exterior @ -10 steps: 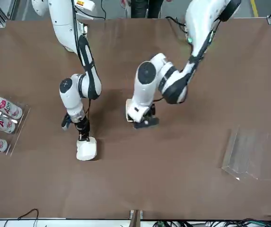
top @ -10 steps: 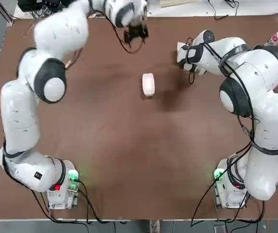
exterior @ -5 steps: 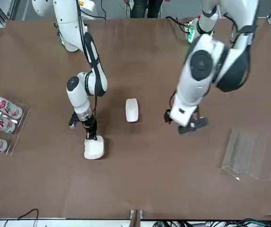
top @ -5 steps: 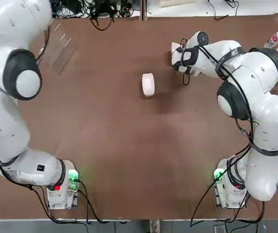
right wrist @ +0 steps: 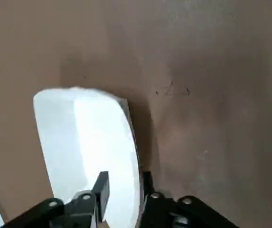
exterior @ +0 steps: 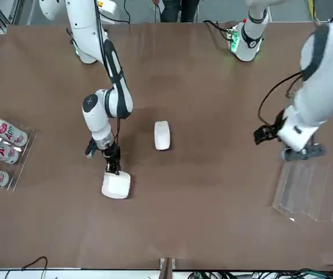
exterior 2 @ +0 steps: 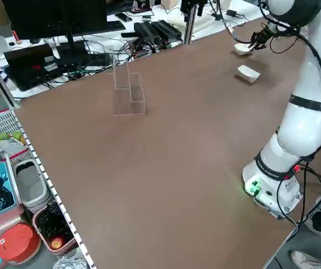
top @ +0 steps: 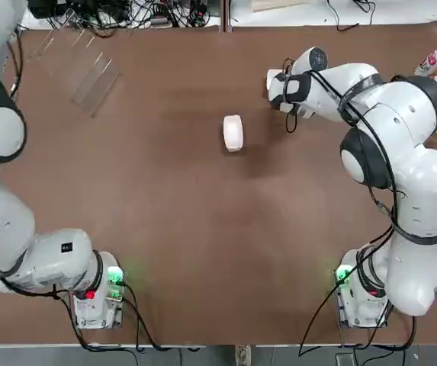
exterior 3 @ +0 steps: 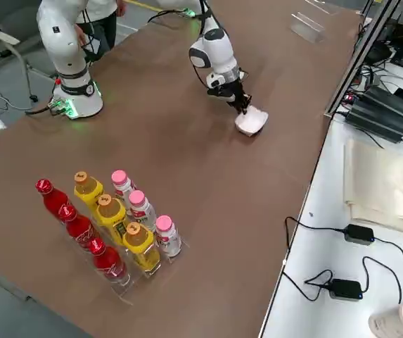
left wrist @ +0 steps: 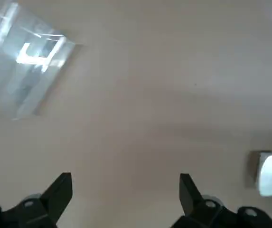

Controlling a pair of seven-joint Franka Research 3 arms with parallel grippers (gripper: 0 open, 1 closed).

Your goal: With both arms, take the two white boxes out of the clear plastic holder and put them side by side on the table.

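Two white boxes (exterior: 162, 135) lie on the table (exterior: 201, 192).

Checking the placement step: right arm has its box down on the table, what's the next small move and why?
Probably open the right end effector fully and lift clear. Its fingers straddle the edge of the second white box, which seems to rest on the table. The first white box lies apart, the clear plastic holder looks empty, and the left end effector hangs open by it.

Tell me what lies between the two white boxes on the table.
Only bare table: the front view shows nothing between the box at the right gripper and the other box.
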